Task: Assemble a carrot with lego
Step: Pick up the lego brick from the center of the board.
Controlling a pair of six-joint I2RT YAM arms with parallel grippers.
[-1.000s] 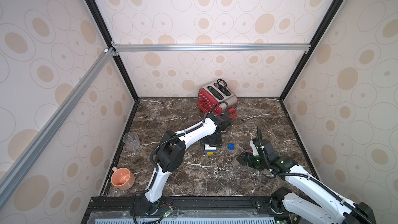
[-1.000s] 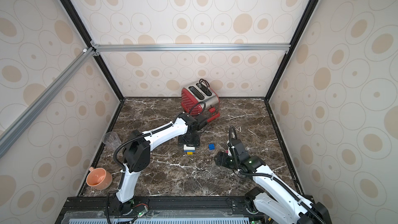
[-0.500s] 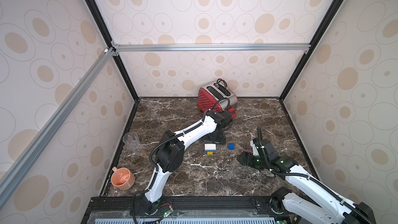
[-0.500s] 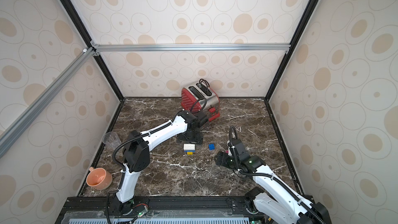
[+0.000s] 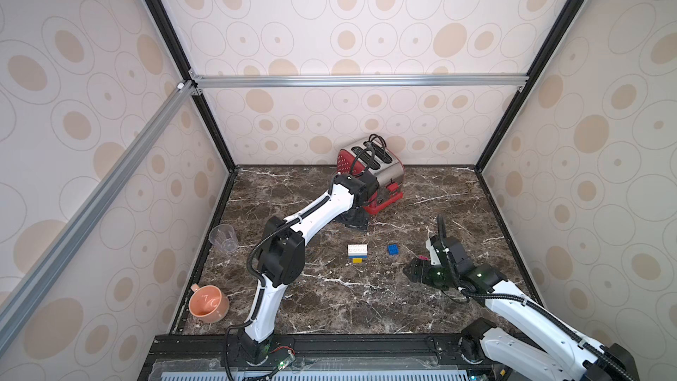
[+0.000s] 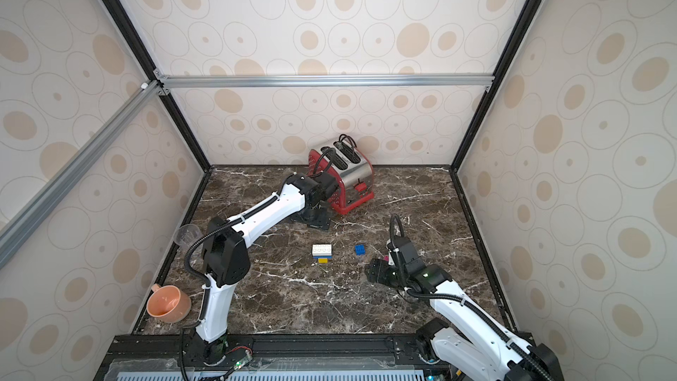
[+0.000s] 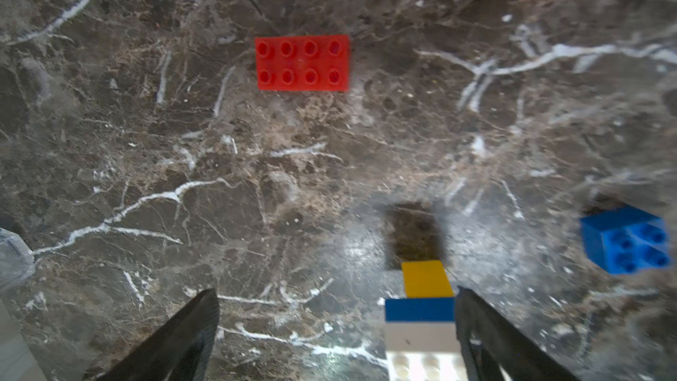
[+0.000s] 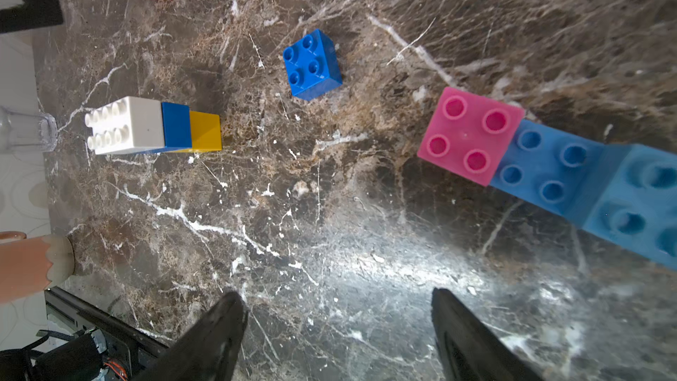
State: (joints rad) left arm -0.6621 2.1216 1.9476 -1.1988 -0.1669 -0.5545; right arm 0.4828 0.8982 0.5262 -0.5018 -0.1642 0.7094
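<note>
My left gripper (image 7: 335, 324) has just let go of the half-built carrot (image 7: 421, 309) and backed off, jaws wide and empty. The carrot lies near one fingertip, the red brick (image 7: 302, 63) ahead, probably next. My right gripper (image 8: 337, 324) hangs open, empty, the pink-and-blue top (image 8: 470, 133) just ahead.

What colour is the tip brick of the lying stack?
Yellow: the tip brick sits beyond the blue layer; clearest in the right wrist view.
</note>
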